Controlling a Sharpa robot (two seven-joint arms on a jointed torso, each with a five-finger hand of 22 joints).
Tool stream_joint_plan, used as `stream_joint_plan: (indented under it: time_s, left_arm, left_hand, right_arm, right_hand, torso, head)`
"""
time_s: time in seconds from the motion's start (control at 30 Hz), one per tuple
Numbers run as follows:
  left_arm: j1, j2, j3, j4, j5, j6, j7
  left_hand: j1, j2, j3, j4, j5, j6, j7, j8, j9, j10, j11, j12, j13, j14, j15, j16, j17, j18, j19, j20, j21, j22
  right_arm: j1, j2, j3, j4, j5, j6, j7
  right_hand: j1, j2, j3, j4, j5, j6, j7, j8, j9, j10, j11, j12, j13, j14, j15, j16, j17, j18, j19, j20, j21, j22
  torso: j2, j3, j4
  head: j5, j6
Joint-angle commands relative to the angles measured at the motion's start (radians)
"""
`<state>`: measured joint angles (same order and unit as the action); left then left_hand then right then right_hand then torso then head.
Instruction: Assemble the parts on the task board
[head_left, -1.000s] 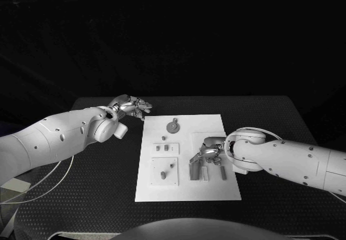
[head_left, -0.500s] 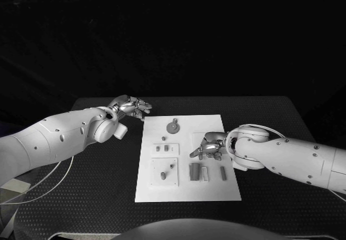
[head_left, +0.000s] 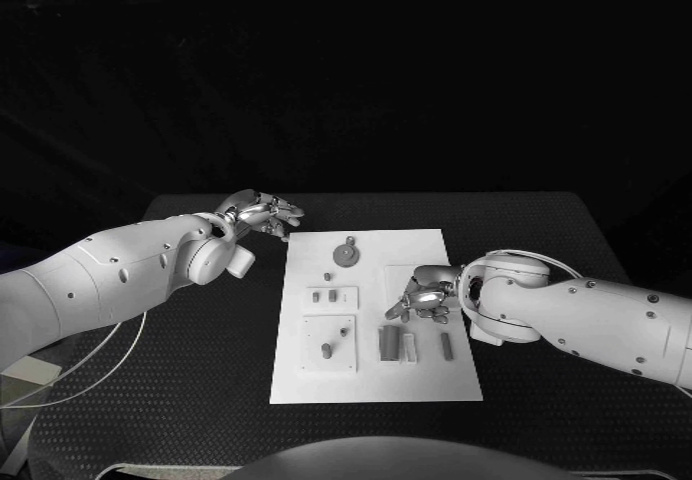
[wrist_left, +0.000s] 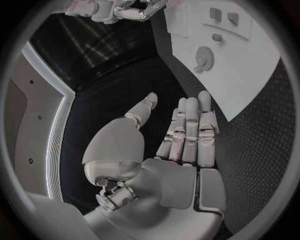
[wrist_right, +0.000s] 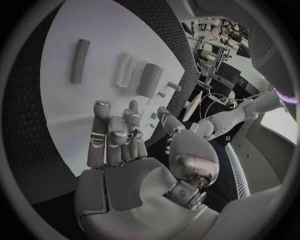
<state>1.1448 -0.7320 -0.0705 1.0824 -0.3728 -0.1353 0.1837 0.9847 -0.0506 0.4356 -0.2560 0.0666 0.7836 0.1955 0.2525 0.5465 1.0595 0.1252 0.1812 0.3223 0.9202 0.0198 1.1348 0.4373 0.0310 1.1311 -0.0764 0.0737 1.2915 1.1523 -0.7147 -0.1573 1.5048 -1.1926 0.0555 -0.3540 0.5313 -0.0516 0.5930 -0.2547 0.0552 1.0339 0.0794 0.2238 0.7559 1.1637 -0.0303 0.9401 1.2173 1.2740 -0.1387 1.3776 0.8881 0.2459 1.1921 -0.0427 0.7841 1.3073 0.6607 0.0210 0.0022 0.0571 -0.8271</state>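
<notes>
The white task board (head_left: 433, 380) lies in the middle of the table. On it are a round toothed part (head_left: 346, 253), two small pegs (head_left: 325, 296), a small part in a raised square (head_left: 329, 349), and a dark cylinder (head_left: 389, 343), a pale block (head_left: 410, 346) and a slim rod (head_left: 446, 346) side by side. My right hand (head_left: 426, 298) hovers over the board's right half, just beyond the cylinder, fingers loosely apart and holding nothing (wrist_right: 115, 137). My left hand (head_left: 263, 214) floats off the board's far left corner, fingers straight, empty (wrist_left: 187, 130).
The black table (head_left: 173, 400) surrounds the board on all sides. A thin cable (head_left: 87, 365) runs under my left arm at the table's left side. In the left wrist view the toothed part (wrist_left: 204, 58) lies on the board (wrist_left: 250, 75) ahead of the fingers.
My right hand has drawn back from the cylinder, block and rod toward the board's middle, leaving them uncovered. The left hand has stayed put.
</notes>
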Motion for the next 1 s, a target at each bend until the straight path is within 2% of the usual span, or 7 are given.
stream_joint_plan:
  time_s: [0.03, 0.53, 0.7, 1.0]
  left_arm:
    - [0.001, 0.0, 0.001, 0.002, 0.006, 0.013, 0.005]
    - [0.001, 0.0, 0.001, 0.003, 0.005, 0.012, 0.005]
    - [0.001, 0.0, 0.001, 0.004, 0.005, 0.012, 0.005]
    - [0.001, 0.0, 0.001, 0.004, 0.005, 0.012, 0.005]
  left_hand:
    - [-0.008, 0.0, 0.001, 0.004, -0.005, 0.002, 0.01, 0.005, 0.001, -0.01, 0.0, 0.005, -0.002, 0.001, -0.002, -0.006, 0.001, 0.021, 0.002, -0.005, -0.005, 0.0]
    - [-0.009, 0.0, 0.001, 0.004, -0.005, 0.002, 0.01, 0.005, 0.001, -0.011, 0.001, 0.005, -0.002, 0.001, -0.002, -0.006, 0.001, 0.021, 0.002, -0.005, -0.005, 0.0]
    - [-0.009, 0.0, 0.001, 0.004, -0.005, 0.002, 0.01, 0.005, 0.001, -0.011, 0.001, 0.005, -0.002, 0.001, -0.002, -0.006, 0.001, 0.021, 0.002, -0.005, -0.005, 0.0]
    - [-0.009, 0.0, 0.001, 0.004, -0.005, 0.002, 0.01, 0.005, 0.001, -0.011, 0.001, 0.006, -0.002, 0.001, -0.002, -0.006, 0.001, 0.021, 0.001, -0.005, -0.005, 0.0]
  right_arm:
    - [0.0, 0.0, 0.0, 0.011, 0.023, 0.044, 0.011]
    - [-0.001, 0.008, -0.001, 0.0, 0.035, 0.091, 0.009]
    - [-0.001, 0.013, -0.002, -0.002, 0.039, 0.081, 0.01]
    - [-0.002, 0.021, -0.002, -0.005, 0.041, 0.054, 0.015]
  right_hand:
    - [-0.006, 0.008, -0.008, 0.003, -0.005, 0.006, -0.001, 0.006, 0.002, 0.006, -0.003, 0.004, -0.001, 0.006, -0.001, -0.004, 0.001, 0.016, 0.001, 0.001, 0.002, 0.019]
    - [-0.015, 0.016, -0.014, 0.011, -0.005, 0.008, -0.001, 0.005, 0.002, 0.005, -0.003, 0.003, -0.002, 0.005, -0.002, -0.005, 0.002, 0.016, -0.002, 0.002, 0.001, 0.018]
    - [-0.017, 0.017, -0.015, 0.013, -0.005, 0.008, -0.001, 0.005, 0.002, 0.005, -0.003, 0.003, -0.002, 0.004, -0.002, -0.005, 0.002, 0.016, -0.002, 0.002, 0.0, 0.018]
    - [-0.012, 0.017, -0.014, 0.008, -0.005, 0.006, -0.001, 0.003, 0.002, 0.004, -0.003, 0.003, -0.003, 0.004, -0.002, -0.005, 0.002, 0.016, -0.003, 0.001, 0.001, 0.019]
  torso:
    - [0.0, 0.0009, -0.0004]
    - [0.0, 0.0004, 0.0006]
    - [0.0, -0.0005, 0.0003]
    - [0.0, 0.0004, 0.0007]
  head:
    - [0.001, -0.002]
    - [-0.001, -0.004]
    - [-0.001, -0.004]
    - [-0.001, -0.003]
